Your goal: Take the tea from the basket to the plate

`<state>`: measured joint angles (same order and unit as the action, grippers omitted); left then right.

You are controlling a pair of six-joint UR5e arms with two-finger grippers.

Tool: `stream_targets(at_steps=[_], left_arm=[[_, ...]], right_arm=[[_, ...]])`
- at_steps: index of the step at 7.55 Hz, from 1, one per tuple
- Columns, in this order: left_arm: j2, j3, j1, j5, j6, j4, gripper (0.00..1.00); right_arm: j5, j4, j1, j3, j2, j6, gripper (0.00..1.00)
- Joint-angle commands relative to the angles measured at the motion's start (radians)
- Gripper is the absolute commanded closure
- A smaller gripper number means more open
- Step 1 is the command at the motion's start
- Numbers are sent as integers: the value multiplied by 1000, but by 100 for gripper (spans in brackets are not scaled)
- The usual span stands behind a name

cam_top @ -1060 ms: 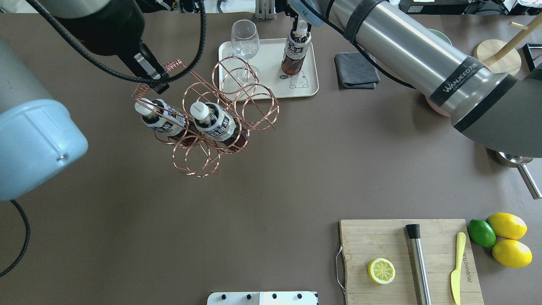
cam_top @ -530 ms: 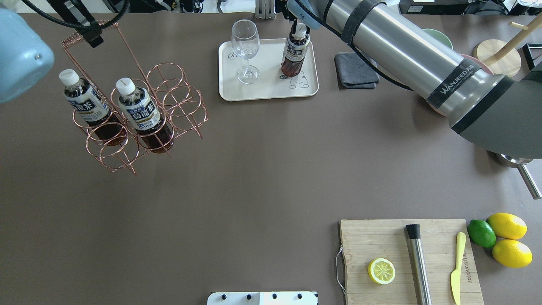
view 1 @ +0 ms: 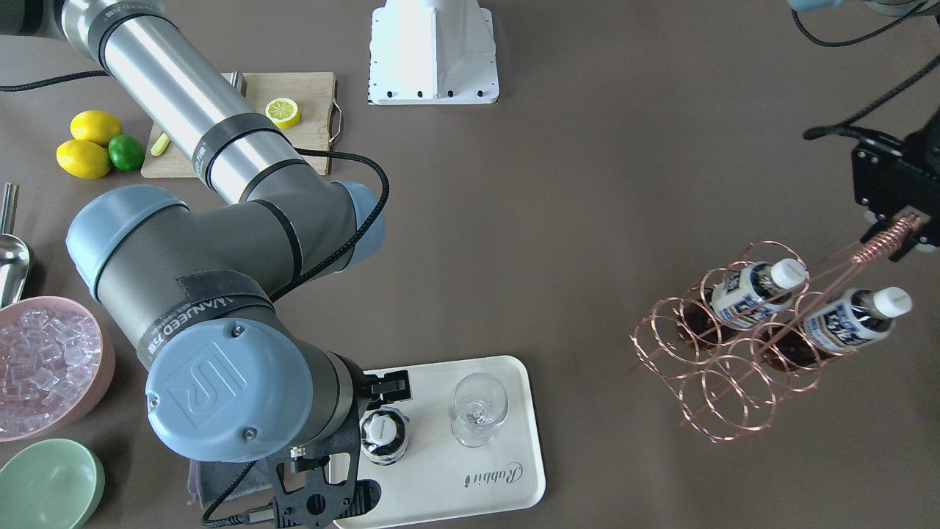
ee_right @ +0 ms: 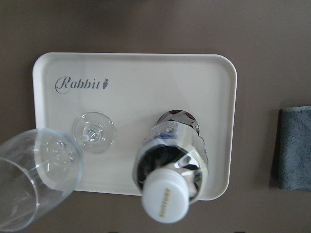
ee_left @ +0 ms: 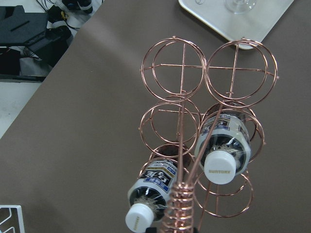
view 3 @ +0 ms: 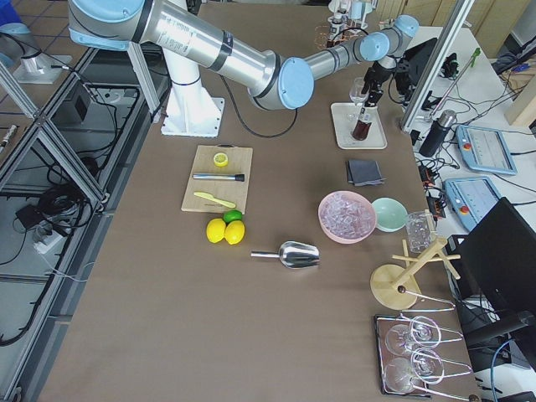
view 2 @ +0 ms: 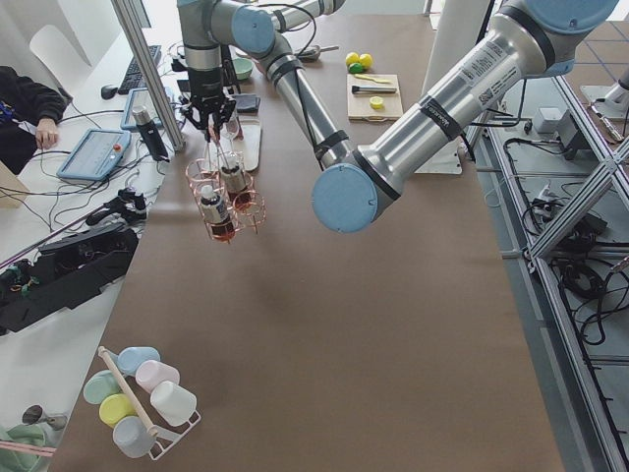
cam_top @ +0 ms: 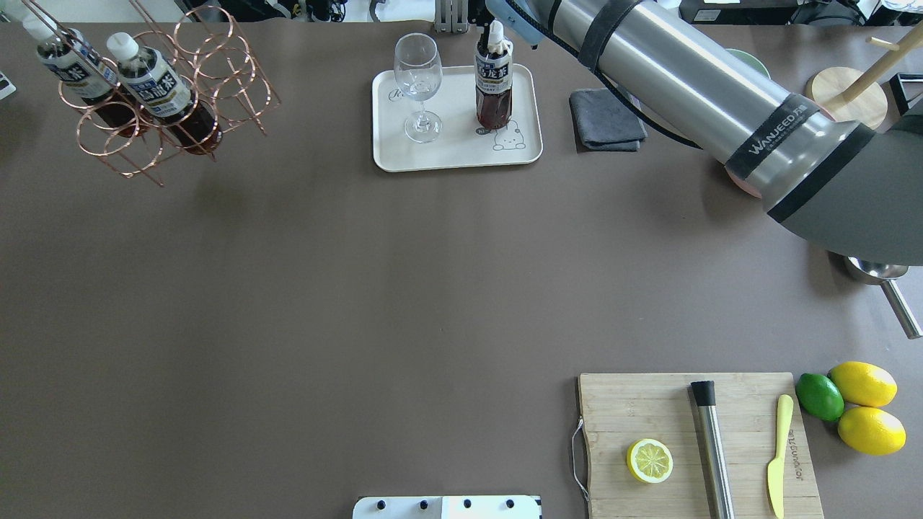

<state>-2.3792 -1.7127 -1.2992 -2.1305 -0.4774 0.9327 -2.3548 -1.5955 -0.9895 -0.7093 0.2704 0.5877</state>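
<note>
The copper wire basket point(cam_top: 173, 94) hangs tilted over the table's far left corner. My left gripper point(view 1: 892, 231) is shut on its coiled handle point(ee_left: 182, 208). Two tea bottles point(cam_top: 155, 86) point(cam_top: 72, 61) lean in its rings. Another tea bottle point(cam_top: 493, 86) stands upright on the cream plate point(cam_top: 454, 155), beside the bear drawing. My right gripper point(view 1: 374, 422) hovers just above that bottle's white cap point(ee_right: 165, 201), open, its fingers clear of the cap.
A wine glass point(cam_top: 418, 86) stands on the plate, left of the bottle. A grey cloth point(cam_top: 606, 119) lies right of the plate. A pink ice bowl point(view 1: 44, 364), green bowl point(view 1: 48, 481), scoop point(cam_top: 890, 288) and cutting board point(cam_top: 692, 440) are on the right.
The left arm has swung the basket with two bottles far to the left and back. On the plate the tilted bottle now stands upright, and the right gripper has let go of it.
</note>
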Motion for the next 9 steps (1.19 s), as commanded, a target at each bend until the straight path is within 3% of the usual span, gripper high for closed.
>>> stream_targets(at_steps=[1, 2, 4, 7, 8, 9], left_arm=[[23, 285, -96, -2, -220, 306, 100], [23, 318, -97, 4, -269, 345, 100], [25, 372, -97, 33, -329, 438, 100], [23, 429, -89, 60, -420, 535, 100], [23, 430, -84, 60, -453, 535, 100], [23, 430, -68, 60, -460, 535, 100]], right_arm=[[-29, -155, -24, -136, 4, -34, 0], [-17, -307, -20, -283, 50, -78, 0], [-18, -452, -53, -594, 226, -100, 0], [-18, -624, -107, -1159, 625, -198, 0], [-20, -650, -133, -1291, 750, -227, 0], [-20, -688, -188, -1349, 848, -379, 0]])
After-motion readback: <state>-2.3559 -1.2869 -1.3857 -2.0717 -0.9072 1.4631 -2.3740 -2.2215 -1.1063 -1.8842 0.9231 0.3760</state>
